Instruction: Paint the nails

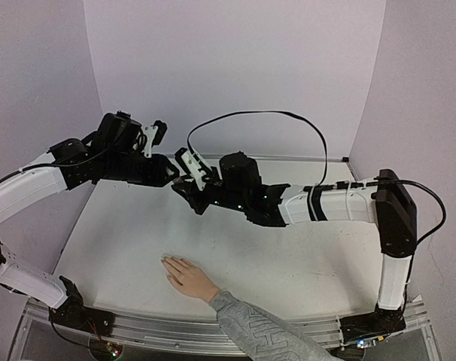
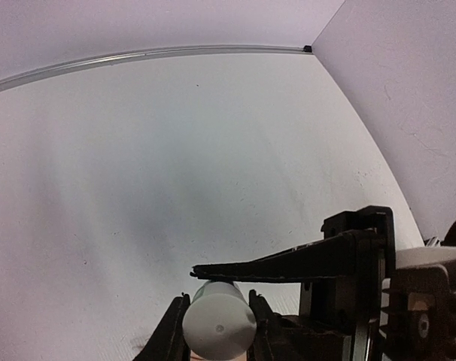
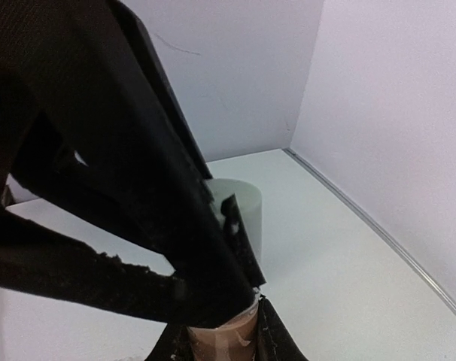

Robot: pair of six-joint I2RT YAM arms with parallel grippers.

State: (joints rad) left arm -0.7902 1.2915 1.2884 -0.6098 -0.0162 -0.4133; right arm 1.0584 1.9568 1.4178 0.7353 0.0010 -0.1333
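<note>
**A:** Looking down from above, we see both arms meeting over the far middle of the table [image 1: 311, 259]. Which parts do we label first?

**B:** We label the left gripper [image 2: 219, 320]. In its wrist view, its two fingers are clenched on a white bottle [image 2: 219, 335], whose round end faces the lens.

**A:** And the right gripper [image 3: 222, 331]?

**B:** Its fingers are pressed onto a brownish piece [image 3: 224, 338] at the bottom edge of its own view. We cannot tell what that piece is. Just beyond it we see the pale side of the bottle, and the left gripper's black body fills the upper left of that view.

**A:** How do the two grippers stand to one another?

**B:** They are tip to tip. In the left wrist view, one black finger of the right gripper lies across just above the bottle.

**A:** Where do we mark the nails [image 1: 167, 262]?

**B:** We mark them at the fingertips of the hand [image 1: 184, 277]. It lies flat, palm down, on the near part of the table, well apart from both grippers. The fingers point to the far left, and the nails themselves are too small to make out. A grey patterned sleeve [image 1: 262, 335] runs from the wrist to the near edge.

**A:** Anything else?

**B:** A black cable [image 1: 288, 114] arches above the right arm.
</note>
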